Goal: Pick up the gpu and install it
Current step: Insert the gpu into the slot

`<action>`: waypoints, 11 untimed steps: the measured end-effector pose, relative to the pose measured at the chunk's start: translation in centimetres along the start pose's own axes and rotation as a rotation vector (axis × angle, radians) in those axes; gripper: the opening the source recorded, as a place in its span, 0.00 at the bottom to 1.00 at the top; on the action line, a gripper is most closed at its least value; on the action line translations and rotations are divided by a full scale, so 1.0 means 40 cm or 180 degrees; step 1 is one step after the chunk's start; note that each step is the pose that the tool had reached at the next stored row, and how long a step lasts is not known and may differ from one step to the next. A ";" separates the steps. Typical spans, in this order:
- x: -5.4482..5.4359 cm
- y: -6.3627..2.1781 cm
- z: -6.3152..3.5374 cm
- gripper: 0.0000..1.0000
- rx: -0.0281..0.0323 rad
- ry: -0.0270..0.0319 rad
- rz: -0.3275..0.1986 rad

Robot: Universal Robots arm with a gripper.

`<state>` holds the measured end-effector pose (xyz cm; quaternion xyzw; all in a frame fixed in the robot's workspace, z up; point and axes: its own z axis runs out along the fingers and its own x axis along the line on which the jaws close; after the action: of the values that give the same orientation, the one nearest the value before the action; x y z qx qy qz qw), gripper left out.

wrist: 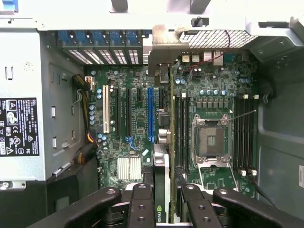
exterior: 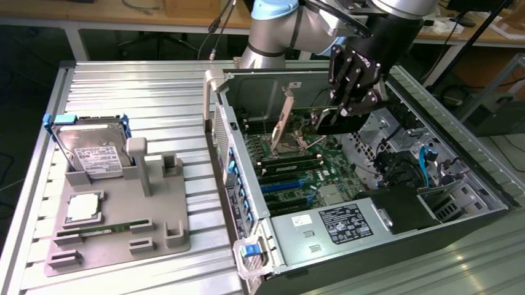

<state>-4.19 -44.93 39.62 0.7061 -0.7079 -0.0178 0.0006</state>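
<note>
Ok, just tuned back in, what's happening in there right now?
The fingers are closed on the gpu, holding it on edge inside the open computer case, above the motherboard. It does not look seated in a slot yet. The hard drive sits in the grey holder at the exterior view's left.

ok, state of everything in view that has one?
gripper: shut on the gpu
gpu: held edge-on over the motherboard
computer case: side open
CPU socket: empty
hard drive: propped in the tray
memory stick: lying in the tray
</note>
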 end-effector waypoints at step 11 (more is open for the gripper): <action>0.000 0.000 0.007 0.27 0.0000 0.0000 0.0000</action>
<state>-4.19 -44.93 39.34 0.7061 -0.7079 -0.0178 0.0005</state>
